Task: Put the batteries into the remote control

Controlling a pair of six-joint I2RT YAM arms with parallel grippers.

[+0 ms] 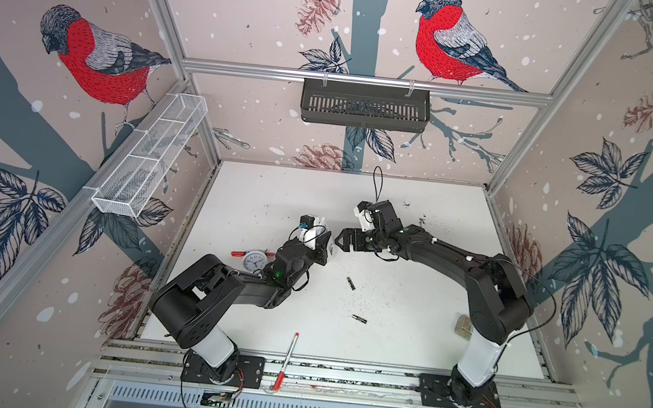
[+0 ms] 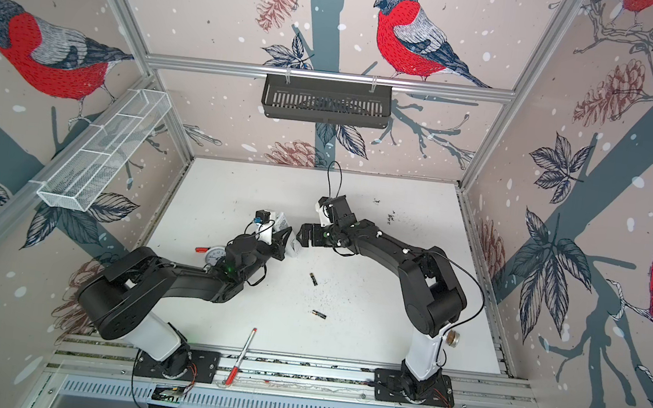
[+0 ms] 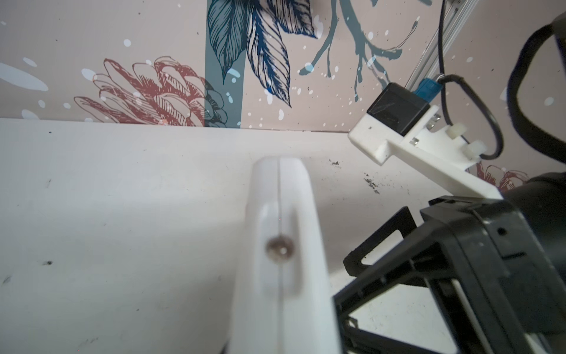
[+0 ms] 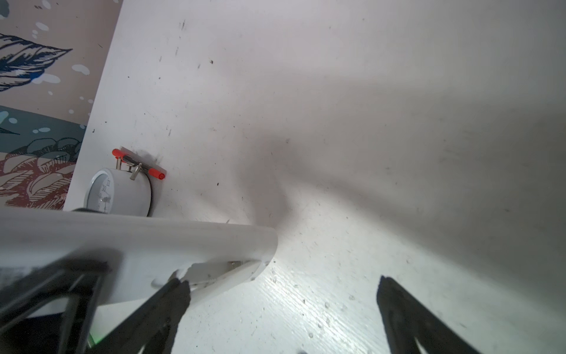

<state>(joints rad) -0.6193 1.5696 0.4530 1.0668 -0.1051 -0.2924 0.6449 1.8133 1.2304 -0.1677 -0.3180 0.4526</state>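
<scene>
— Remote control point(image 3: 284, 245) came first, white and blurred, filling the left wrist view edge-on. The left pincer point(image 1: 324, 246) was clamped shut on it and held it off the table point(image 1: 267, 194).

— And the right pincer point(image 4: 283, 285)?

— Spread wide, holding nothing. One of its fingertips point(image 4: 176, 297) sat at the remote's free end, beside a recess where a bit of metal showed. Touching or just short of it, the right wrist view could not settle.

— So which step was that?

— Opening or checking the battery bay, by the look of it. Loading had not begun. One battery point(image 1: 351, 283) lay on the table on the arm-base side of the two pincers, and the second battery point(image 1: 359, 319) lay farther the same way, apart from the first.

— Next move?

— Probably the right pincer dropping to the nearer cell and closing across its slim body. It would then bring the cell up with the gold end matched to the bay's contact, while the left steadied the remote. Whether a cover sat on the bay was not clear.
</scene>
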